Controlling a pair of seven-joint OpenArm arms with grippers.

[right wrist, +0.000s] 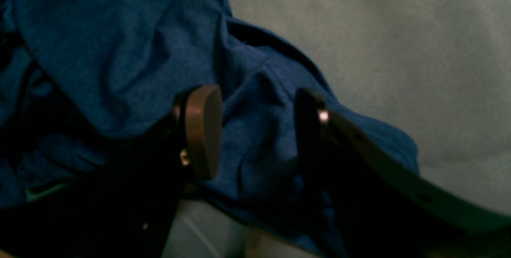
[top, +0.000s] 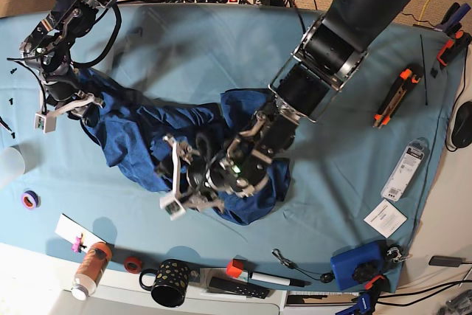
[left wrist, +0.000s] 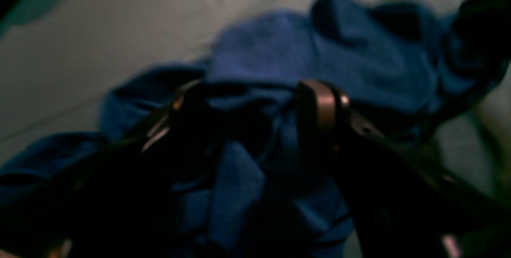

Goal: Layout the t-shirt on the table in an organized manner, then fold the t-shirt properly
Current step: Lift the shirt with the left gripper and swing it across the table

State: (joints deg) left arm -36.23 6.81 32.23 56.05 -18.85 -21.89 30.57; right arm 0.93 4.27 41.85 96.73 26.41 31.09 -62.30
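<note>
The dark blue t-shirt [top: 133,134] lies crumpled in a heap on the teal table [top: 354,153], stretching from the left side to the middle. In the base view my left gripper [top: 172,182] hangs well above the heap, and its wrist view shows the left gripper [left wrist: 245,112] open, with bunched t-shirt [left wrist: 319,46] between and beyond its fingers. My right gripper [top: 63,112] is at the heap's far left end. In its wrist view the right gripper [right wrist: 257,126] stands open over a fold of the t-shirt [right wrist: 119,50], with cloth between the fingers. Both wrist views are dim.
Along the front edge stand an orange bottle [top: 90,267], a black dotted mug [top: 168,283], a red tape ring [top: 132,264] and a blue box [top: 358,265]. An orange-handled tool [top: 394,97] and a white pack [top: 404,171] lie at the right. A purple tape ring [top: 29,199] is at the left.
</note>
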